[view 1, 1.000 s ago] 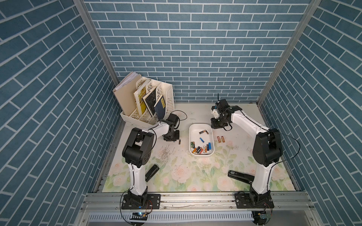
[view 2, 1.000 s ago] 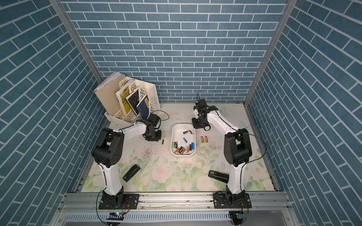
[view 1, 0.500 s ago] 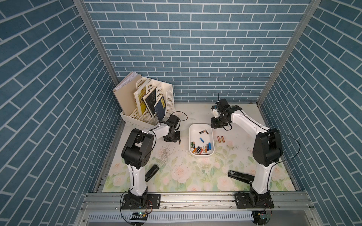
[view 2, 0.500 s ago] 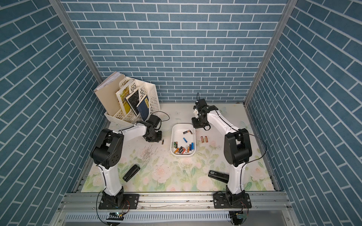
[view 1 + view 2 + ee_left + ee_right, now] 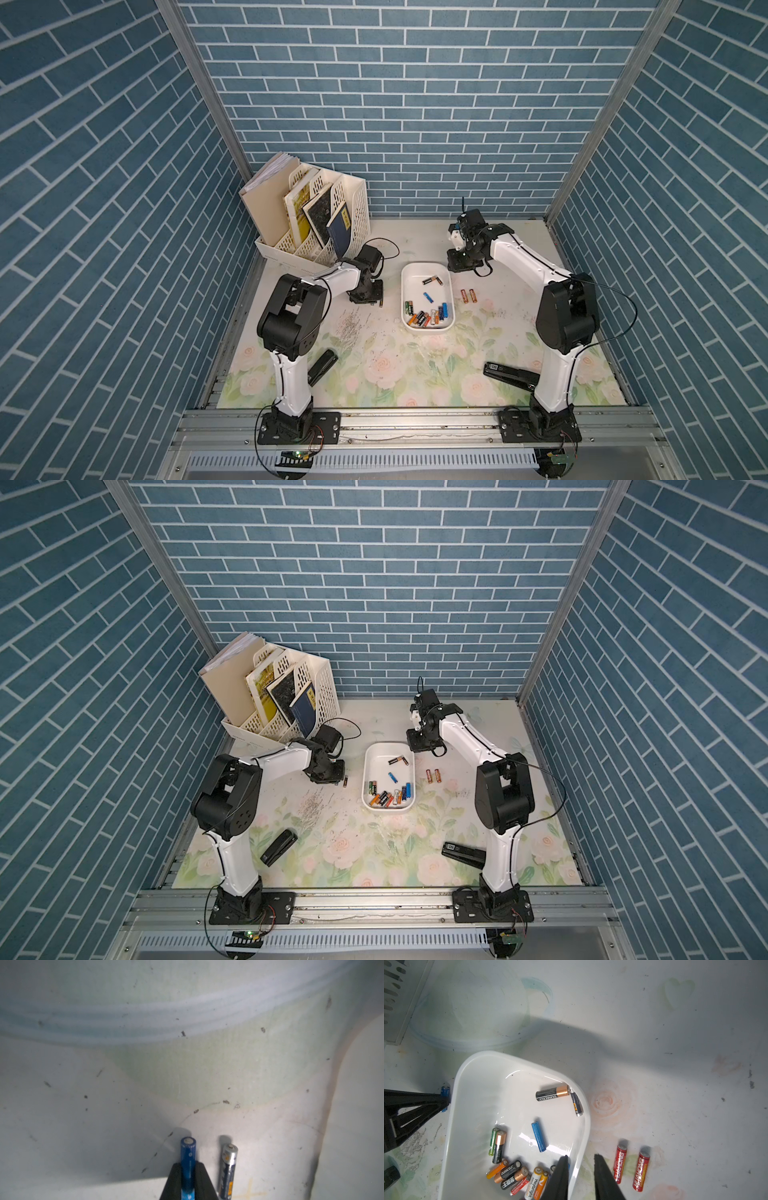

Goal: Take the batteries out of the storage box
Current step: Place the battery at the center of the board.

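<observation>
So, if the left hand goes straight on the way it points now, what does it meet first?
Probably the mat. The left hand, shut on a blue battery, points down at it; nothing else lies ahead. Depth is unclear.

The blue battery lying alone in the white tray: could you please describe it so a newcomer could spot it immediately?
Find the white storage box in the middle of the floral mat. Most batteries are heaped at its end nearer the front rail and a pair lies at the far end; the blue battery lies alone on the bare floor between them, touching no other.
</observation>
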